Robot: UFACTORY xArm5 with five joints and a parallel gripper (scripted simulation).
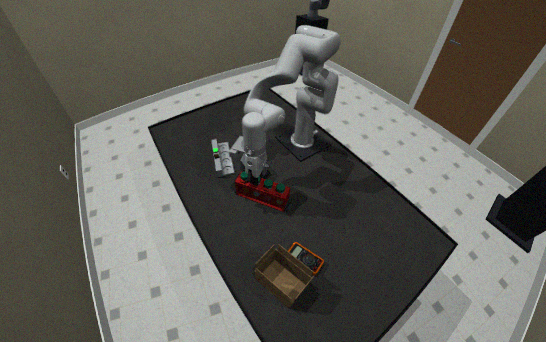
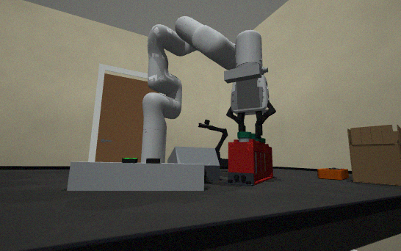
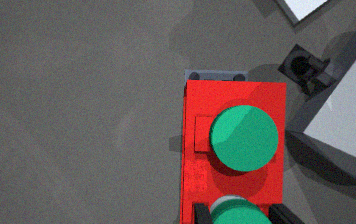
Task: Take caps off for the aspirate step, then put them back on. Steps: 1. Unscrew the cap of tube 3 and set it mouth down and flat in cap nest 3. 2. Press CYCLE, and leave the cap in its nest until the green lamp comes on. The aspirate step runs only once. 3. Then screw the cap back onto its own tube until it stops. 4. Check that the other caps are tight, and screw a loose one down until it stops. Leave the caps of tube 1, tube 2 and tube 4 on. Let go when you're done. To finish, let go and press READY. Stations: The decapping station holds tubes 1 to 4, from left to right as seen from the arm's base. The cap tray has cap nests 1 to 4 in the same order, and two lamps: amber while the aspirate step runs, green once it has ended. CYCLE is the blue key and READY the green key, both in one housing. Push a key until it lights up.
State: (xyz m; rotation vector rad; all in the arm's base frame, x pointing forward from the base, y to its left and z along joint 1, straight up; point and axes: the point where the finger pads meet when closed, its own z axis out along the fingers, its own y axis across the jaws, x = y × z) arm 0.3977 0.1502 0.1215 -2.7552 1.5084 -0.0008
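The red decapping station (image 1: 262, 192) stands on the dark mat with four green-capped tubes in a row. My gripper (image 1: 255, 175) points straight down over it and is shut on the cap of tube 3 (image 3: 239, 212), which sits on its tube. In the wrist view the fingers grip this cap at the bottom edge. The cap of tube 4 (image 3: 244, 138) shows whole beyond it, near the rack's end. In the exterior view the gripper (image 2: 250, 133) is on top of the station (image 2: 250, 162). The grey cap tray (image 1: 222, 157) shows a lit green lamp (image 1: 215, 148).
The cap tray (image 2: 136, 176) and the grey key housing (image 2: 191, 157) stand beside the station, towards the arm's base. An open cardboard box (image 1: 283, 274) and an orange meter (image 1: 306, 256) lie farther out on the mat.
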